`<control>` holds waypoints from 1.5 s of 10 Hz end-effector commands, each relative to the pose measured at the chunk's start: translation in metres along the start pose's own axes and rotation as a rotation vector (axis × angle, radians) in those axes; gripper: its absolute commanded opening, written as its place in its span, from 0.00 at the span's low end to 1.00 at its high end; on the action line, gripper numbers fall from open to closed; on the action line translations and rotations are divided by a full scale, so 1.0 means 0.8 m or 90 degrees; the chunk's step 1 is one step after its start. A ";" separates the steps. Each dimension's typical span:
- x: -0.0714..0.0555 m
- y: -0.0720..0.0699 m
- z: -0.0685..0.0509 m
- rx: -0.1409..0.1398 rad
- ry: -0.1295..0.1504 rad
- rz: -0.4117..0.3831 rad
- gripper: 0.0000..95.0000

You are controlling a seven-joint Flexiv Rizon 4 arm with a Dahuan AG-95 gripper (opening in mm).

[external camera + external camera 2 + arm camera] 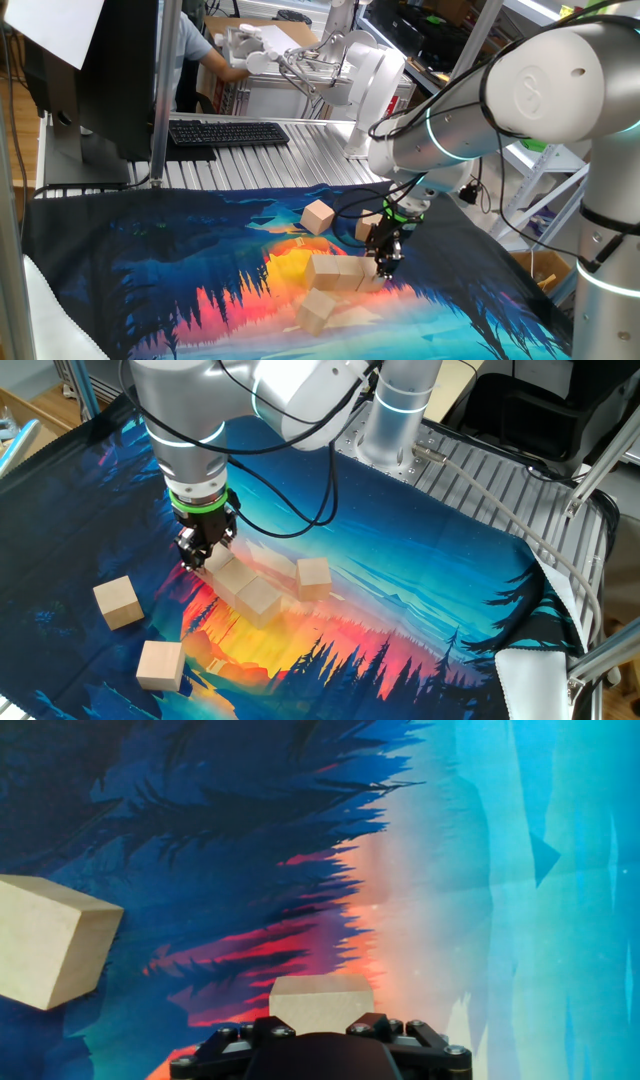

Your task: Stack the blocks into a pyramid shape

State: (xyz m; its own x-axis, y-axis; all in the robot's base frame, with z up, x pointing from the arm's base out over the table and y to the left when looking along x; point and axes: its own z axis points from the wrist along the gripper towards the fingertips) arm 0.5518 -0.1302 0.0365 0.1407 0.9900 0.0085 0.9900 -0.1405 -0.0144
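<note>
Across the tabletop [480,470] lies a printed cloth [420,590] of dark blue forest, orange glow and pale turquoise, the largest thing before me, and everything of my work sits on it. Above it my white arm [545,85] bends down from the side, and my pincer [197,558] points straight down at the cloth beside a row of blocks. That row holds three light wooden blocks: the near block [228,573] just by my fingers, the middle block [258,598] touching it, and the far block [313,577] close beside that. Two more lie well apart from the row: one loose block [118,602] and another loose block [161,664], both flat on the cloth. From my hand view a block's pale top [320,1001] shows right between my fingers, which stand partly spread on either side of it; whether they press it I cannot tell. A sixth block [318,216] rests alone in one fixed view, behind the row.
</note>
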 end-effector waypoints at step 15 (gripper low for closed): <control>-0.001 0.003 0.002 0.002 0.004 0.002 0.00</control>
State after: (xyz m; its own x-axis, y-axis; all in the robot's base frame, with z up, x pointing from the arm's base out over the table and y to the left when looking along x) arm 0.5540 -0.1315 0.0352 0.1425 0.9897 0.0144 0.9897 -0.1422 -0.0177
